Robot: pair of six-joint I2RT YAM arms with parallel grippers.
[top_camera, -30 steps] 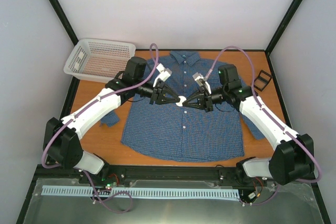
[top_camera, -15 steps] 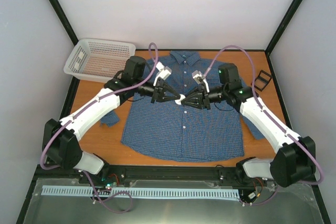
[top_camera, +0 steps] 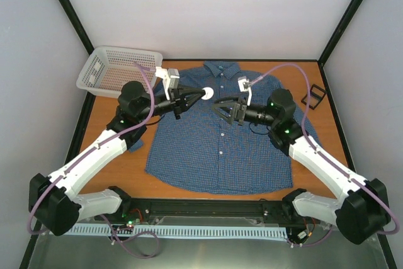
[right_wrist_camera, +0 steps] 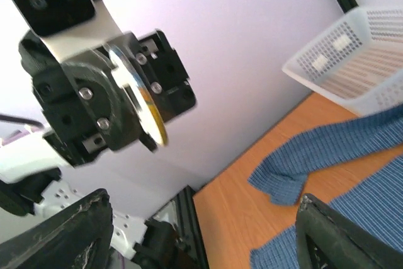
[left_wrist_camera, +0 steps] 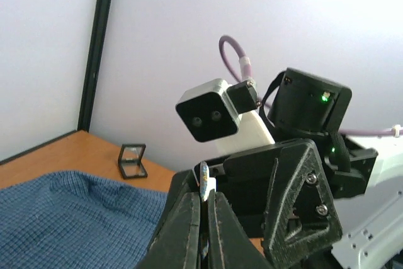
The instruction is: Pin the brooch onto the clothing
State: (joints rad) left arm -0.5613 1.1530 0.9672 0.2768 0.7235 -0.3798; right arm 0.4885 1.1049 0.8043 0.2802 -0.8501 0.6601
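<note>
1. Your left gripper (top_camera: 199, 95) is pinched on the brooch (top_camera: 207, 93), held in the air above the shirt (top_camera: 220, 155). Your right gripper (top_camera: 218, 107) stands spread just beside it, holding nothing.
2. Expect a light, stiff, slippery disc, so grip it by the rim. The shirt is soft and will likely bunch.
3. You cannot see the brooch's pin or clasp in any view.

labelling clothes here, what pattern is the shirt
The shirt is a fine blue check, clearest in the top external view.
</note>
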